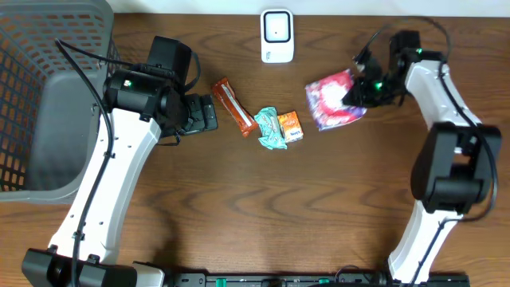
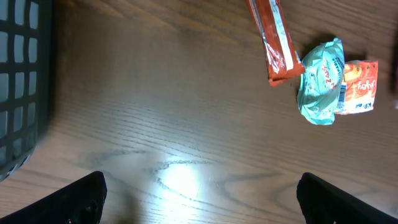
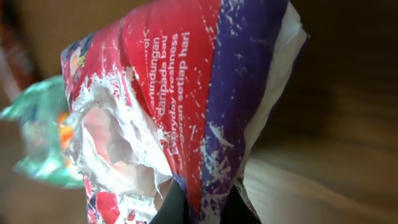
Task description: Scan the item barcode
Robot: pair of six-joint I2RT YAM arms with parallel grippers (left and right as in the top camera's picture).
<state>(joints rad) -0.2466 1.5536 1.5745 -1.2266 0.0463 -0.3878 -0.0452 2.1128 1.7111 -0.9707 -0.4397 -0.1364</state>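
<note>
The right hand [image 1: 355, 96] is clamped on the red and purple packet [image 1: 335, 100]. The right wrist view shows its two fingers [image 3: 169, 208] pinched together on a fold at one edge of the packet [image 3: 186, 106]. The rest of the packet spreads away from the hand, out to the hand's left. Whether it rests on the counter [image 1: 279, 207] or is just clear of it cannot be told from above.

The white scanner [image 1: 276, 36] stands to the left of the right hand and a little beyond it, farther from the robot's base. The packet sits between the hand and the scanner, with its free end already leading that way. The packet's long axis runs roughly from the hand out toward the middle of the counter.

The right hand is far the nearer of the two to the packet, but both are about equally near the scanner. I judge the coming move to be a short carry leftward and forward. No barcode shows on the printed face seen by the wrist camera, so the packet may need turning before the scanner can read it.

The left hand [image 1: 203, 113] hangs with its fingers [image 2: 81, 199] wide apart and holds nothing. A red snack bar [image 1: 233, 106], a teal wrapper [image 1: 271, 127] and an orange sachet [image 1: 291, 125] lie ahead of it, between the two hands.
</note>
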